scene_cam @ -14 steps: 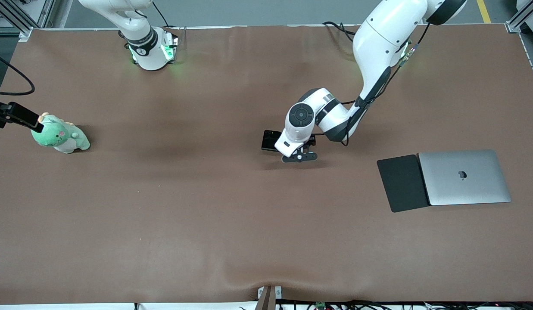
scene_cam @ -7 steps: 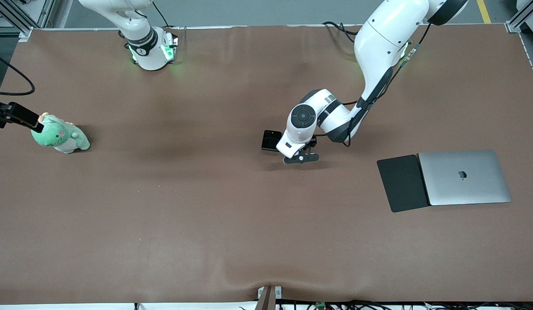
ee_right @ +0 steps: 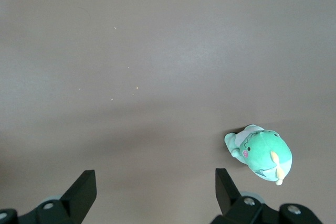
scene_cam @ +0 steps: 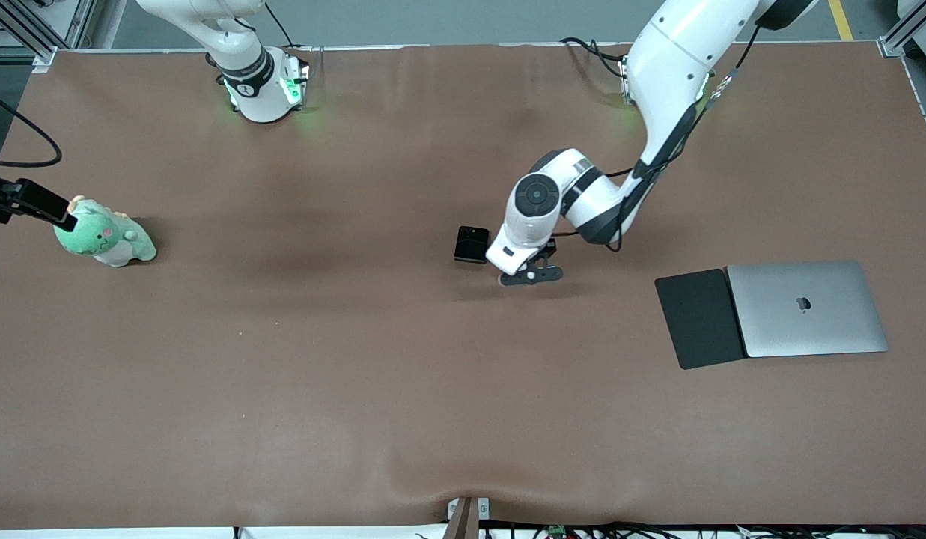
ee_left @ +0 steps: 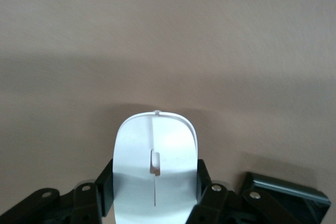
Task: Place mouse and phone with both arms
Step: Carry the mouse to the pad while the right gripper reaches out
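1. The left hand (ee_left: 155, 203) is clamped on the mouse (ee_left: 155, 166), its long axis running straight out from the wrist.
2. The phone (scene_cam: 471, 245) lies on the counter (scene_cam: 358, 374) just beside it.
3. The right hand (ee_right: 155, 192) waits wide open and empty near the green plush toy (ee_right: 262, 156).

A robotics lab: two bench-mounted arms (scene_cam: 657, 112) on a brown-covered table (scene_cam: 283, 374), aluminium framing (scene_cam: 28, 30) around
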### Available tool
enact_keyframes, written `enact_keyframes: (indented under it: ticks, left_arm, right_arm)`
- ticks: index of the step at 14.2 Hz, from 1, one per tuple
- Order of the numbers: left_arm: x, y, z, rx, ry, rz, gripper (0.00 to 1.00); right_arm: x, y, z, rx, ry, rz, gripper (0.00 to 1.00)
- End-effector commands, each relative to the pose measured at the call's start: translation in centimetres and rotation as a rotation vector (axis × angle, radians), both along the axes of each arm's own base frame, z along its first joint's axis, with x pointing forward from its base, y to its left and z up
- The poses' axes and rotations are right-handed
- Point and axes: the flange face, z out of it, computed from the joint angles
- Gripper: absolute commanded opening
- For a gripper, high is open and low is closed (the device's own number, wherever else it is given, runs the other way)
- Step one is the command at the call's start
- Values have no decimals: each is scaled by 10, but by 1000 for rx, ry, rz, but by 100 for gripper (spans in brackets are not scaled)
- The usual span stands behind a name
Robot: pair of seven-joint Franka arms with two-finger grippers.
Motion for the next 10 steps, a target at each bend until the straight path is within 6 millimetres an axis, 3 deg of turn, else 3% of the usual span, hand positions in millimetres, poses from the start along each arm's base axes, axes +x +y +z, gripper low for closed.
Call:
enact_keyframes:
  ticks: [1, 4, 7, 10]
  left_arm:
    - [-1, 52, 35, 37, -48, -1, 58]
    - [19, 113, 46, 41, -47, -19, 58]
    - [44, 186, 54, 23, -37, -48, 59]
    - [64, 267, 54, -3, -23, -84, 60]
  right_arm:
    - [2, 1, -1, -10, -1, -1, 100]
    - [4, 24, -3, -5, 4, 39, 100]
    - [4, 80, -10, -2, 19, 119, 100]
    - [13, 136, -36, 18, 57, 207, 100]
